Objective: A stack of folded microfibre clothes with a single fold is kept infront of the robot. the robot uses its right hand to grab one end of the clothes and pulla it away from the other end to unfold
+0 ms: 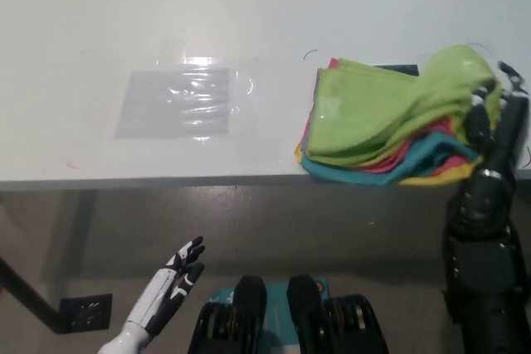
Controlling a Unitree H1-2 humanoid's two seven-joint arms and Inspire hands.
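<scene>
Cloths point(377, 134) lie stacked at the front edge of the table point(249, 6), right of its middle, with the green one point(390, 101) on top. Under it show edges of pink, red, teal and yellow layers, fanned out along the near side and slightly overhanging the table edge. The green cloth is spread flat on its left part, while its right end is bunched and lifted into a hump at the black right hand point(491, 118). That hand is at the stack's right end, its fingers point(476, 122) opening at the raised green end, and the black arm rises to it from the bottom right. A clear plastic sheet point(178, 104) lies flat on the table, well apart to the left of the stack. The white left hand point(178, 273) rests below the table edge at the lower left, holding nothing, fingers apart and pointing up towards the table.
</scene>
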